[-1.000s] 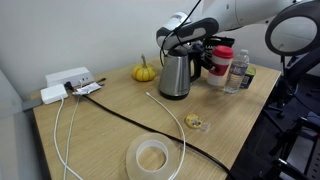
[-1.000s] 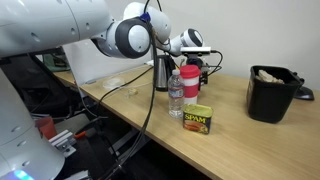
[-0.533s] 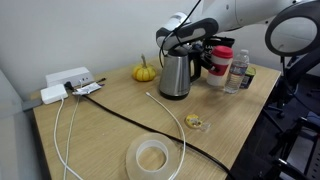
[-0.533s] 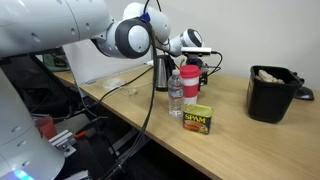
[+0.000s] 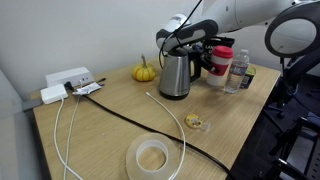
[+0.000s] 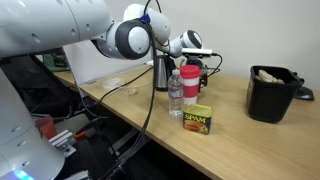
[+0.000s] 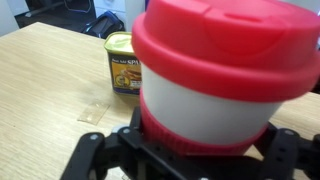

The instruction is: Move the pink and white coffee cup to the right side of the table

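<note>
Closest to me in the wrist view, the gripper [image 7: 190,158] has its fingers spread wide, one on each side of the pink and white coffee cup [image 7: 215,70]. They sit low on its red-pink sleeve, and I cannot tell whether the pads press it or only bracket it. The cup stands upright and fills most of that view. Past it on one side the table [image 7: 50,70] is bare wood, apart from a small clear wrapper [image 7: 93,113] and a Spam can [image 7: 122,62].

In an exterior view the nearest edge holds a tape roll [image 5: 153,157]. A broad open stretch of wood follows, crossed by a black cable [image 5: 150,130] and white cables [image 5: 65,130]. The kettle [image 5: 175,75] stands just beside the arm. The cup [image 5: 222,62] is crowded into the far corner, with a water bottle [image 5: 237,72] between it and the table's edge. From the opposite side, the can [image 6: 197,118] and bottle [image 6: 176,97] stand between the cup [image 6: 189,82] and the front edge. There is clear wood beyond them up to a black bin [image 6: 272,92].

Compared with a second ago, I see no change; arm, cup and clutter sit exactly as they were.

The top is light wood grain with rounded corners. A small pumpkin [image 5: 144,72] and a white power box [image 5: 68,78] sit along the back edge against a plain white wall.
</note>
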### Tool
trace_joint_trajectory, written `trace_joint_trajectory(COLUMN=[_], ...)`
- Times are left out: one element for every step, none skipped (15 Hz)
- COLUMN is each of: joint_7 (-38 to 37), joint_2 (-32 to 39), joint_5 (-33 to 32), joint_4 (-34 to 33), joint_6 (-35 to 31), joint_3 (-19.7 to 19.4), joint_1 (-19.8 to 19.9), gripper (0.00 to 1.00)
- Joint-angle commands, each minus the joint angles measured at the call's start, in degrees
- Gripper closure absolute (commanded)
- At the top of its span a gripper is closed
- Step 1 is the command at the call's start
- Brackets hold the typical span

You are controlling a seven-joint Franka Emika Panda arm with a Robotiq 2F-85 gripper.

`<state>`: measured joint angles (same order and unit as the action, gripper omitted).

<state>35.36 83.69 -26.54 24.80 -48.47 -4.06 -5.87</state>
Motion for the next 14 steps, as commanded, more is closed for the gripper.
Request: trace_joint_trajectory(joint_7=[1.31,1.16,1.03,1.03,1.14,1.16,1.15,1.06,0.98,0.65,0.06,-0.49,-0.98,-1.25], joint_2=[0.82,0.67,0.65,0.63,0.63,0.63,0.62,0.62,0.61,0.6,0.6,0.6,0.6,0.61], joint_5=[1.59,1.76,1.9,2.02,2.17,2.25,2.35,2.45,2.61,2.98,3.56,4.2,4.83,5.44], joint_4=[-1.31,-1.1,-1.19,-1.29,-1.42,-1.4,-1.32,-1.21,-1.16,-1.22,-1.38,-1.55,-1.59,-1.73], joint_6=[-1.37,-1.79,-2.2,-2.46,-2.55,-2.65,-2.76,-2.9,-3.01,-3.16,-3.43,-3.72,-4.16,-4.41], joint_3=[-1.07,-0.98,-0.95,-0.93,-0.86,-0.86,-0.84,-0.85,-0.81,-0.67,-0.43,-0.19,-0.04,0.06], joint_1=[-0.08,-0.02,0.03,0.06,0.11,0.09,0.09,0.09,0.13,0.28,0.51,0.73,0.91,1.1], gripper=[0.0,0.0,0.0,0.0,0.0,0.0,0.0,0.0,0.0,0.0,0.0,0.0,0.0,0.0])
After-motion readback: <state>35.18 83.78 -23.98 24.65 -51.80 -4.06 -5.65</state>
